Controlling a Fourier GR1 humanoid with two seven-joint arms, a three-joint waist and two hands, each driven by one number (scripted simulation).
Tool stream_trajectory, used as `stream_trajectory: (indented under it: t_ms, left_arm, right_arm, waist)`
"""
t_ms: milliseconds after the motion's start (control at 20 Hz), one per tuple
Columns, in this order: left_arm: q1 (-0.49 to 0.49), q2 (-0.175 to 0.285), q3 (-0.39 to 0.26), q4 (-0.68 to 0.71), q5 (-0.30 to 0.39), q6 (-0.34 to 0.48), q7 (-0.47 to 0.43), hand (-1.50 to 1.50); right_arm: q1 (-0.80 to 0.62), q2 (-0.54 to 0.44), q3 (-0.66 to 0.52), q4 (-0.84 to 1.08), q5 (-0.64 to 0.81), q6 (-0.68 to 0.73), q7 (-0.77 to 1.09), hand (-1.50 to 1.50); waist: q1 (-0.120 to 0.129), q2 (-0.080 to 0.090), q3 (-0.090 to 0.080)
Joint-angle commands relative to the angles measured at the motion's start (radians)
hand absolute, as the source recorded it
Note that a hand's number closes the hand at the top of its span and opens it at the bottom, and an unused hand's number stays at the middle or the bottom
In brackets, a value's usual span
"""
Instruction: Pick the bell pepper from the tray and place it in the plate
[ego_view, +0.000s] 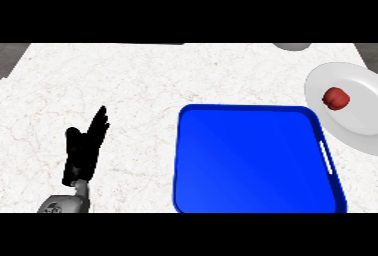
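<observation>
Since the red bell pepper (336, 98) already sits on the white plate (347, 127), over the inner edge of its left rim, I'd say the placing step is pretty much done. What's left is just backing off cleanly. The plate runs off the view's right side, so I can't tell how close it is to the bench edge there. Any retreat should probably go up and away rather than sideways past the pepper.

Just left of the plate is the blue tray (251, 160), with its white handle slot facing the plate. They're close, but I can't tell if they touch.

The right hand isn't in view at all. The left hand (83, 150) rests low at the left, fingers straight and pointing up, holding nothing. It's well apart from the tray, with lots of marbled bench (111, 75) around it. A grey rounded thing (293, 46) peeks in at the top, above the plate.
</observation>
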Motion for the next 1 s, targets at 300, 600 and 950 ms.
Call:
stream_trajectory:
  t_ms: [300,600,950]
  left_arm:
    - [-0.023,-0.008,0.008,0.035,-0.002,-0.002,-0.007,0.00]
    - [-0.018,0.006,0.023,0.036,-0.006,0.000,-0.008,0.00]
    - [0.022,-0.016,-0.006,0.007,-0.016,-0.001,-0.046,0.00]
  right_arm:
    - [0.057,-0.046,-0.040,0.012,-0.043,0.005,-0.040,-1.50]
    - [0.090,-0.079,-0.068,0.023,-0.069,-0.031,-0.013,-1.50]
    - [0.104,-0.070,-0.064,0.018,-0.064,-0.087,-0.008,-1.50]
  waist:
    - [0.000,0.004,0.002]
    - [-0.002,0.003,0.002]
    - [0.008,0.004,0.003]
